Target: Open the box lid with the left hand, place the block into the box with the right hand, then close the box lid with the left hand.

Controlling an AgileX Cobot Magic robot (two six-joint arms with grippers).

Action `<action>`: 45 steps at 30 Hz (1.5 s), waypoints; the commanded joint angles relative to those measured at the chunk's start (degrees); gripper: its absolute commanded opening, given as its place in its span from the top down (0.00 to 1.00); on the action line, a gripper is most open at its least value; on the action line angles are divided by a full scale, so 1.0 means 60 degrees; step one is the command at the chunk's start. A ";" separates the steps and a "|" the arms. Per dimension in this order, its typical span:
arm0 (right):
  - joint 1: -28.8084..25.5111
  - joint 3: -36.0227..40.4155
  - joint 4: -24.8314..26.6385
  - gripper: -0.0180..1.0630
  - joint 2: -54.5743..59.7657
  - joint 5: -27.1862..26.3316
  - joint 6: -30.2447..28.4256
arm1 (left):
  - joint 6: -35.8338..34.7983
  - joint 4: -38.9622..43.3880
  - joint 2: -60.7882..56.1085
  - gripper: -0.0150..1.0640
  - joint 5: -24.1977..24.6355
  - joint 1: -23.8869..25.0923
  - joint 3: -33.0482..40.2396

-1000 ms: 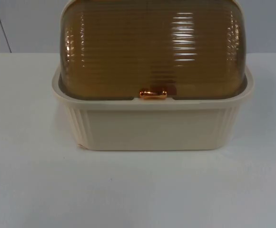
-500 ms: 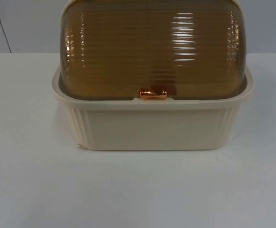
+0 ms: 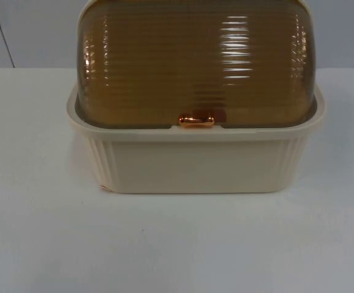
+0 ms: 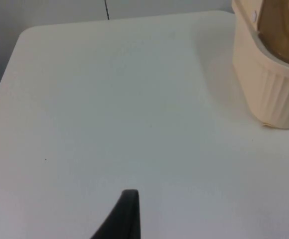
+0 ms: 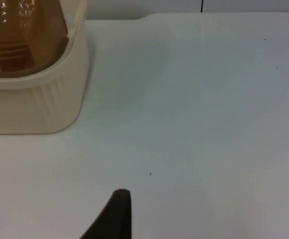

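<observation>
Nothing moved: box [image 3: 195, 155], lid [image 3: 195, 61] shut, on table [image 3: 43, 244].

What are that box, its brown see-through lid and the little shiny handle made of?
The box looks like cream plastic, matte, with moulded ribs at its corners. The lid seems to be tinted translucent plastic: amber, ridged, with bright glossy highlights. The handle has a coppery metallic shine; solid metal or plated plastic, I cannot tell.

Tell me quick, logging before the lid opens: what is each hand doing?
Left hand: over bare table beside the box, holding nothing seen; open or closed cannot be told.
Right hand: same on the box's other side; cannot be told.
</observation>
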 commanded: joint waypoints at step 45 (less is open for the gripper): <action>0.0040 0.0066 0.0018 0.01 -0.0030 -0.0123 0.0029 | 0.0000 -0.0287 -0.0025 0.01 0.0017 -0.0039 0.0040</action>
